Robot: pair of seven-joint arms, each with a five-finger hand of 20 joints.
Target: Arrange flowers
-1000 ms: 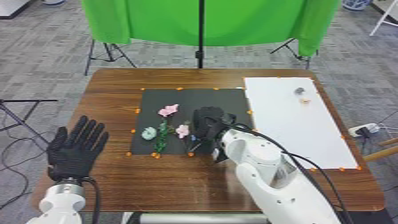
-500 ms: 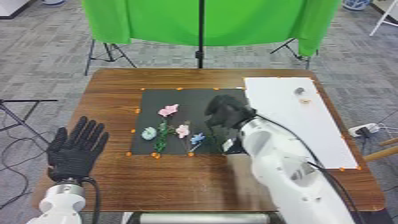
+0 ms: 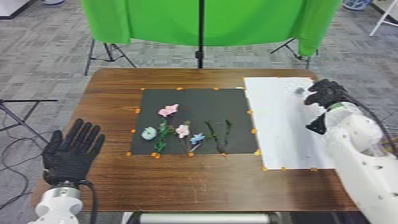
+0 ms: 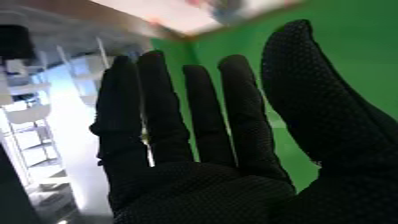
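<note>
My left hand [image 3: 73,152] lies open over the table's left edge, fingers straight. My right hand [image 3: 329,93] is over the right edge of the white sheet [image 3: 289,135], beside a small grey item [image 3: 299,90]. In the right wrist view the right hand [image 4: 204,192] has straight fingers and holds nothing. On the black mat [image 3: 195,110] lie a pink flower [image 3: 169,110], a pale blue-green flower [image 3: 149,133], a second pink flower [image 3: 183,130], a blue flower [image 3: 197,137] and dark green stems [image 3: 213,134], side by side.
The brown table [image 3: 178,185] has orange markers round the mat and sheet. A green cloth [image 3: 258,25] on a stand hangs beyond the far edge. A tripod stands on the floor at the left.
My right hand has moved from the mat across to the white sheet's right side, uncovering the stems. The left hand has shifted slightly.
</note>
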